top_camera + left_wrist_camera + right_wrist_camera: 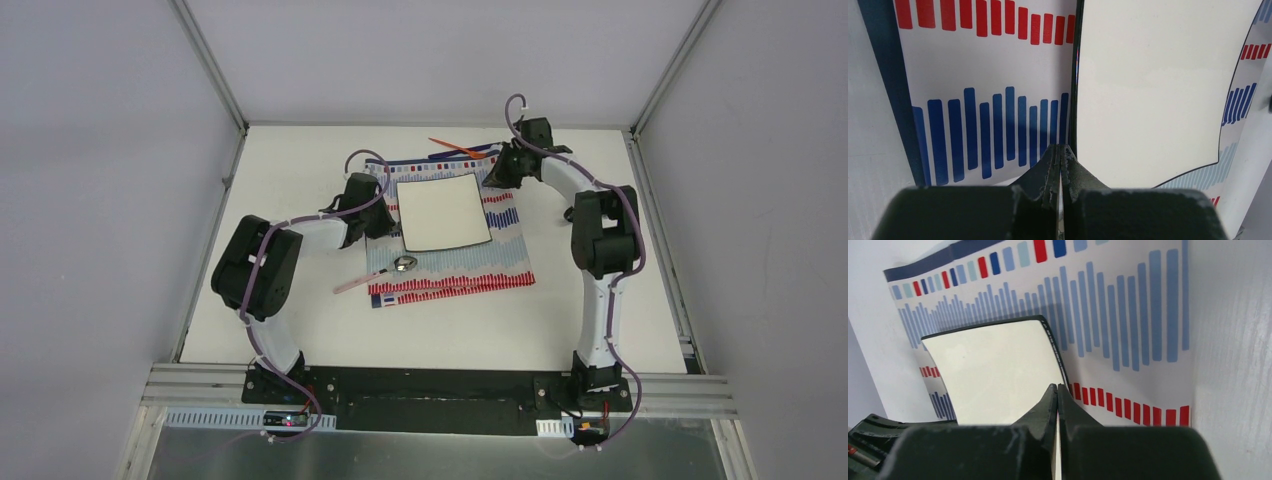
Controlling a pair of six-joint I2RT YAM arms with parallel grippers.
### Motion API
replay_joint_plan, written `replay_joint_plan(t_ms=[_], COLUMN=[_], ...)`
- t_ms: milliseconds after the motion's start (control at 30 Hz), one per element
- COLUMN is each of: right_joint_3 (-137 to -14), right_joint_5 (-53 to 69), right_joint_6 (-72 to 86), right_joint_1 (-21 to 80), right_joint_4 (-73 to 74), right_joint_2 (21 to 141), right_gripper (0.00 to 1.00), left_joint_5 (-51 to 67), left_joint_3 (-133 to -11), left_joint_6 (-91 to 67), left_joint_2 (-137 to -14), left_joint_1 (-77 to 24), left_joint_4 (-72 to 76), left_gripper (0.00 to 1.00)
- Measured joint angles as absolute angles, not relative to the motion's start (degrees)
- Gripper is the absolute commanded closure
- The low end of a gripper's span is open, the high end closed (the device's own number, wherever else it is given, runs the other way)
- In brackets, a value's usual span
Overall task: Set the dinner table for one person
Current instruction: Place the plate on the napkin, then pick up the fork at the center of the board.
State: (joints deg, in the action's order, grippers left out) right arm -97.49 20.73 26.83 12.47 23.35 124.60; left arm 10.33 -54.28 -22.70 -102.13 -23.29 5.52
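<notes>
A white square plate point(443, 210) with a thin dark rim lies on a red, blue and white striped cloth point(500, 255) in the middle of the dinner table point(600, 320). My left gripper point(388, 222) is shut, its tips point(1063, 147) right at the left rim of the plate point(1158, 90). My right gripper point(492, 180) is also shut, its tips point(1056, 386) at the far right corner of the plate point(998, 375). I cannot tell whether either one pinches the rim. A metal spoon point(404, 263) with a pale pink handle lies on the cloth's near left part.
A thin orange utensil lies at the cloth's far edge, just left of the right wrist. Grey rails point(450, 385) edge the table at the near side, and grey walls close it in on three sides. The left arm's gripper body point(868, 435) shows in the right wrist view.
</notes>
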Motion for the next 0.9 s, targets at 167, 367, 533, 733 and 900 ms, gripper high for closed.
replay_joint_plan(t_ms=[167, 367, 533, 733, 900], right_joint_3=[-97.62, -97.06, -92.14, -82.72, -76.27], right_joint_5=[20.14, 19.9, 20.18, 20.14, 20.16], right_joint_6=[26.81, 26.85, 27.46, 28.86, 29.93], right_joint_1=[12.47, 12.47, 12.29, 12.29, 12.36], right_joint_4=[23.51, 23.11, 17.78, 13.04, 11.11], right_joint_2=[127.5, 129.4, 127.33, 121.95, 117.91], right_gripper=[1.0, 1.0, 1.0, 1.0, 1.0], left_joint_5=[10.33, 10.52, 10.83, 11.2, 11.7], left_joint_3=[-54.3, -55.61, -56.14, -56.77, -56.8], left_joint_6=[-22.59, -21.93, -21.67, -21.65, -21.63], left_joint_2=[-103.02, -104.6, -105.12, -105.93, -106.06], left_joint_1=[-23.29, -23.29, -23.2, -23.2, -23.18], left_joint_4=[5.61, 6.04, 6.04, 6.85, 7.11], left_gripper=[1.0, 1.0, 1.0, 1.0, 1.0])
